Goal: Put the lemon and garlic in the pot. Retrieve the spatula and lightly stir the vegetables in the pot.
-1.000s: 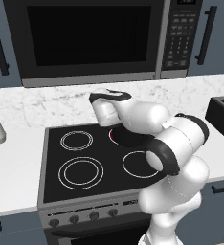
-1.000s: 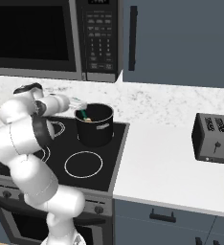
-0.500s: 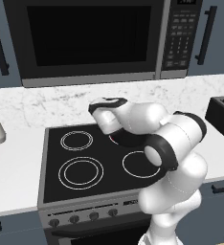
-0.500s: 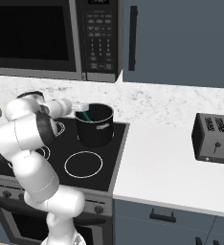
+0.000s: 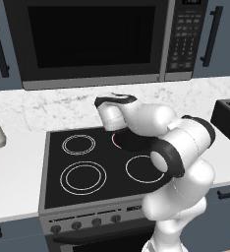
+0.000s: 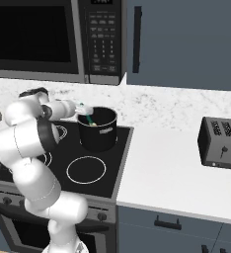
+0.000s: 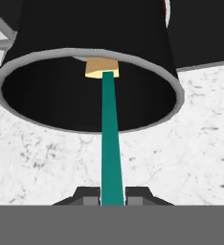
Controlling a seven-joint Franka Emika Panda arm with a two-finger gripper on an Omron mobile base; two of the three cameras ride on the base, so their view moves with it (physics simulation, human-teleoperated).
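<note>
I have the spatula (image 7: pixel 111 143) pinched by its teal handle between the claw (image 7: pixel 113 196) tips, jaws nearly closed on it; its pale end reaches straight ahead of the claw, past the rim and down inside the pot (image 7: pixel 133 43). The pot sits ahead of the claw on the stove (image 6: pixel 107 163), with the stove top under the claw. My worry: a wide sweep could lever the handle against the rim and shove or tip the pot, or twist the thin handle out of my grip.
</note>
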